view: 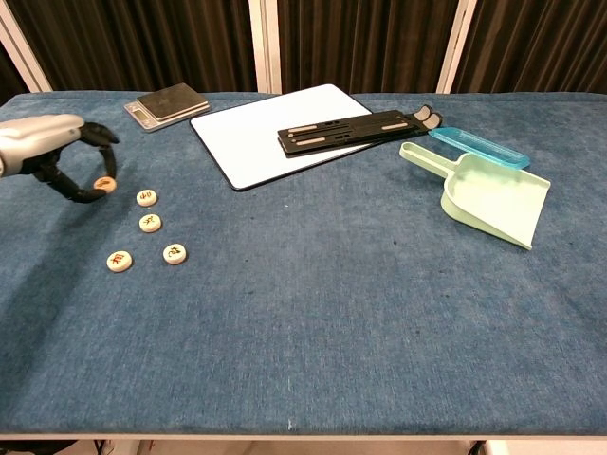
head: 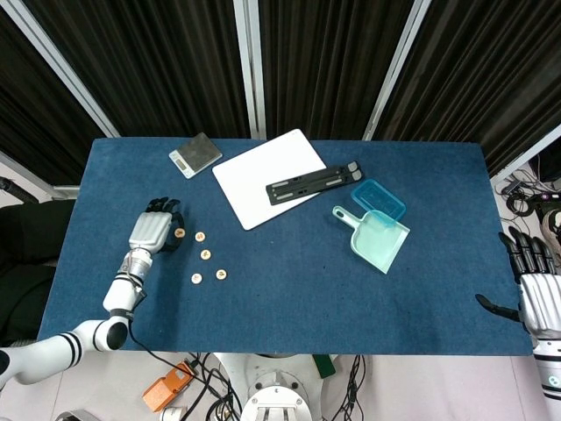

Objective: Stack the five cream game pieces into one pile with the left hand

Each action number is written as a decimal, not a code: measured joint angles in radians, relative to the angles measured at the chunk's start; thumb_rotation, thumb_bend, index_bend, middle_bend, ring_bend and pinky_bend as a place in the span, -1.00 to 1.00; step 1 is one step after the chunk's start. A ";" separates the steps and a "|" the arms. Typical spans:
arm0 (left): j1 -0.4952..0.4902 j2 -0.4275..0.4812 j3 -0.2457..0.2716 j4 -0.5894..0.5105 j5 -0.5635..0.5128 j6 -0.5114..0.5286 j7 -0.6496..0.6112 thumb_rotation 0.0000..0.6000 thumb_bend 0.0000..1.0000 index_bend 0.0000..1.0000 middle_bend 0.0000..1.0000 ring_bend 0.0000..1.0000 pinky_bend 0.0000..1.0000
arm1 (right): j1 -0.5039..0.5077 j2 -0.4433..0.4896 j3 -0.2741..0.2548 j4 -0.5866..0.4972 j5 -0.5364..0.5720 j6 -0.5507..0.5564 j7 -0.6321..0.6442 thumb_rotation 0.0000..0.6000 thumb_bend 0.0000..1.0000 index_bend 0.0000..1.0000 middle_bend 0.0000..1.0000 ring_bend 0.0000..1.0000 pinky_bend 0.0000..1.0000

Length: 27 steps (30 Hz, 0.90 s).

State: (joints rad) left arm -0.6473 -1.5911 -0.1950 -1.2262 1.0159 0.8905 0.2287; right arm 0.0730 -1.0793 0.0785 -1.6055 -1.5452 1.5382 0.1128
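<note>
My left hand [head: 153,231] [view: 52,152] is at the table's left side and pinches one cream game piece [view: 104,183] [head: 179,232] between thumb and a finger, raised slightly off the blue cloth. Just to its right lie the other cream pieces, all flat and apart from each other: one [view: 146,197] [head: 200,237], a second [view: 150,223] [head: 205,254], a third [view: 174,253] [head: 221,274], and the nearest [view: 119,261] [head: 196,279]. My right hand [head: 533,291] hangs beyond the table's right edge with fingers spread and nothing in it; only the head view shows it.
A small grey scale [view: 171,102] sits at the back left. A white board [view: 275,128] with a black folded stand [view: 351,128] partly on it lies at the back centre. A mint dustpan [view: 493,197] and a blue lid [view: 479,147] are at the right.
</note>
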 measured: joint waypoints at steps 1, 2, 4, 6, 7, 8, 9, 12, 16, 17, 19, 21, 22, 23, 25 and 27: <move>-0.004 0.002 -0.001 -0.012 0.002 0.000 0.002 1.00 -0.26 0.03 -0.78 -1.00 -1.00 | 0.000 0.000 0.000 0.000 0.000 0.000 0.001 1.00 -0.68 -1.00 -1.00 -1.00 -1.00; -0.009 0.003 -0.003 -0.023 0.003 -0.001 0.005 1.00 -0.26 0.03 -0.78 -1.00 -1.00 | 0.000 0.000 0.000 0.000 0.000 0.000 0.001 1.00 -0.68 -1.00 -1.00 -1.00 -1.00; -0.023 0.003 -0.006 -0.037 0.002 -0.006 0.020 1.00 -0.26 0.03 -0.78 -1.00 -1.00 | -0.001 -0.001 0.000 0.001 0.002 -0.001 0.002 1.00 -0.68 -1.00 -1.00 -1.00 -1.00; -0.035 0.000 -0.008 -0.042 -0.008 -0.013 0.041 1.00 -0.27 0.03 -0.78 -1.00 -1.00 | -0.002 -0.001 -0.001 0.002 0.003 0.000 0.003 1.00 -0.68 -1.00 -1.00 -1.00 -1.00; -0.040 -0.002 -0.009 -0.043 -0.015 -0.017 0.050 1.00 -0.27 0.03 -0.78 -1.00 -1.00 | -0.003 -0.001 -0.001 0.003 0.004 0.001 0.005 1.00 -0.68 -1.00 -1.00 -1.00 -1.00; -0.045 -0.003 -0.010 -0.044 -0.025 -0.021 0.059 1.00 -0.27 0.03 -0.78 -1.00 -1.00 | -0.004 -0.001 -0.001 0.005 0.006 0.001 0.006 1.00 -0.68 -1.00 -1.00 -1.00 -1.00; -0.051 -0.006 -0.011 -0.046 -0.038 -0.027 0.071 1.00 -0.27 0.03 -0.78 -1.00 -1.00 | -0.005 -0.001 -0.001 0.006 0.007 0.002 0.008 1.00 -0.68 -1.00 -1.00 -1.00 -1.00; -0.062 -0.011 -0.012 -0.049 -0.068 -0.035 0.097 1.00 -0.28 0.03 -0.78 -1.00 -1.00 | -0.008 -0.003 -0.002 0.012 0.009 0.003 0.013 1.00 -0.68 -1.00 -1.00 -1.00 -1.00; -0.069 -0.015 -0.006 -0.054 -0.084 -0.033 0.115 1.00 -0.30 0.03 -0.78 -1.00 -1.00 | -0.009 -0.006 -0.002 0.019 0.009 0.004 0.019 1.00 -0.68 -1.00 -1.00 -1.00 -1.00; -0.070 -0.016 -0.006 -0.055 -0.087 -0.032 0.117 1.00 -0.30 0.03 -0.78 -1.00 -1.00 | -0.009 -0.006 -0.002 0.020 0.008 0.004 0.020 1.00 -0.68 -1.00 -1.00 -1.00 -1.00; -0.072 -0.017 -0.004 -0.057 -0.092 -0.029 0.121 1.00 -0.30 0.03 -0.78 -1.00 -1.00 | -0.009 -0.007 -0.001 0.022 0.007 0.005 0.021 1.00 -0.68 -1.00 -1.00 -1.00 -1.00; -0.075 -0.017 -0.004 -0.059 -0.095 -0.025 0.124 1.00 -0.30 0.03 -0.78 -1.00 -1.00 | -0.009 -0.007 -0.001 0.023 0.006 0.007 0.022 1.00 -0.68 -1.00 -1.00 -1.00 -1.00; -0.076 -0.017 -0.004 -0.059 -0.096 -0.024 0.126 1.00 -0.30 0.03 -0.78 -1.00 -1.00 | -0.010 -0.007 -0.001 0.023 0.006 0.007 0.023 1.00 -0.68 -1.00 -1.00 -1.00 -1.00; -0.077 -0.017 -0.003 -0.059 -0.098 -0.024 0.127 1.00 -0.30 0.03 -0.78 -1.00 -1.00 | -0.010 -0.007 -0.001 0.024 0.006 0.007 0.024 1.00 -0.68 -1.00 -1.00 -1.00 -1.00; -0.079 -0.017 -0.003 -0.061 -0.102 -0.024 0.130 1.00 -0.31 0.03 -0.78 -1.00 -1.00 | -0.011 -0.007 -0.001 0.025 0.006 0.008 0.025 1.00 -0.68 -1.00 -1.00 -1.00 -1.00; -0.082 -0.017 -0.002 -0.063 -0.105 -0.023 0.134 1.00 -0.31 0.03 -0.78 -1.00 -1.00 | -0.012 -0.008 -0.001 0.027 0.006 0.009 0.027 1.00 -0.68 -1.00 -1.00 -1.00 -1.00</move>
State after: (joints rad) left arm -0.7294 -1.6084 -0.1966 -1.2888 0.9108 0.8673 0.3624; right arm 0.0612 -1.0874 0.0772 -1.5788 -1.5387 1.5469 0.1401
